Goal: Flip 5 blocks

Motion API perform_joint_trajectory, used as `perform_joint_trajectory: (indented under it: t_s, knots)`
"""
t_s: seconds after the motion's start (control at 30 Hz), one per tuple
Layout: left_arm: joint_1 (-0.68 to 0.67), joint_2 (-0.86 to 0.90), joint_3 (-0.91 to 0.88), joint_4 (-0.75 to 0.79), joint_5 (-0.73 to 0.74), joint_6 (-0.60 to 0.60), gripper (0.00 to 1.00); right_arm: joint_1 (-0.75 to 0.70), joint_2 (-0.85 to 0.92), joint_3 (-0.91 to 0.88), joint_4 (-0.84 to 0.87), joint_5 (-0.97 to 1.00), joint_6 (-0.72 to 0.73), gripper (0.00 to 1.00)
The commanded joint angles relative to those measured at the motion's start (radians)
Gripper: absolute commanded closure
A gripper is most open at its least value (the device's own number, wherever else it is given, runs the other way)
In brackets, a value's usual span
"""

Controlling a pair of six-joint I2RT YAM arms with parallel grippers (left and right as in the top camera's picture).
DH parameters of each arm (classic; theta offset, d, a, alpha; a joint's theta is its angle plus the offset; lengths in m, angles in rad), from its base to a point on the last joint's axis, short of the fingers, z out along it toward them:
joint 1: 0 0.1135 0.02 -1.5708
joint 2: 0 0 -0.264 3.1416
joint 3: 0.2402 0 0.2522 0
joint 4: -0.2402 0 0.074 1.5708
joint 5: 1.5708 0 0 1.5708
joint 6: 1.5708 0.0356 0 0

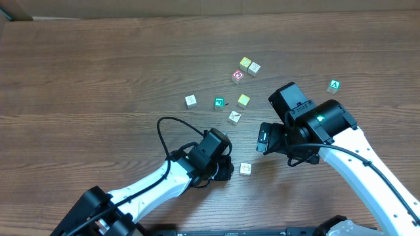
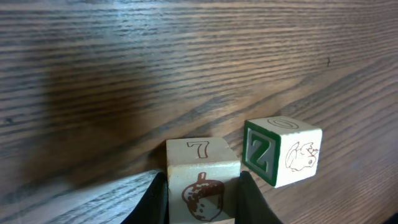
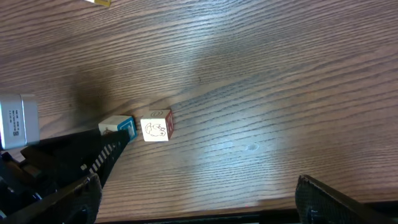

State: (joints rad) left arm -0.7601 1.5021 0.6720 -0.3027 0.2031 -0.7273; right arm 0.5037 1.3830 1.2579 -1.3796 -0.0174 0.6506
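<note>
LAYOUT | held block (image 2: 202, 177) sat between the fingers of the left gripper (image 2: 202, 202) | loose block (image 1: 245, 168) lay on the table (image 1: 79, 65) just beside it at 3 o'clock | next block (image 1: 234, 117) lay apart at the loose block's 12 o'clock | lone cube (image 1: 335, 86) lay well apart at its 2 o'clock

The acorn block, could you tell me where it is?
Bottom centre of the left wrist view, the acorn block is held in the left gripper, the green-Z block close on its right.
</note>
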Motion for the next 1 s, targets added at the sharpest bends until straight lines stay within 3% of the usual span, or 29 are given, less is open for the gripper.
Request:
perform_joint_trajectory:
  t_s: [0.0,0.43,0.73,0.97]
  knots:
    - [-0.01,0.016,-0.003,0.021,0.008,-0.01,0.96,-0.004,-0.022,0.024,0.006,0.016,-0.005,0.0]
    - [-0.032,0.016,-0.003,0.047,0.008,-0.014,0.94,-0.004,-0.022,0.024,0.004,0.016,-0.005,0.0]
    - [-0.032,0.016,-0.003,0.047,0.007,-0.014,0.72,-0.004,-0.022,0.024,-0.003,0.015,-0.005,0.0]
    - [-0.033,0.016,-0.003,0.049,0.007,-0.014,0.68,-0.004,-0.022,0.024,-0.012,0.015,-0.005,0.0]
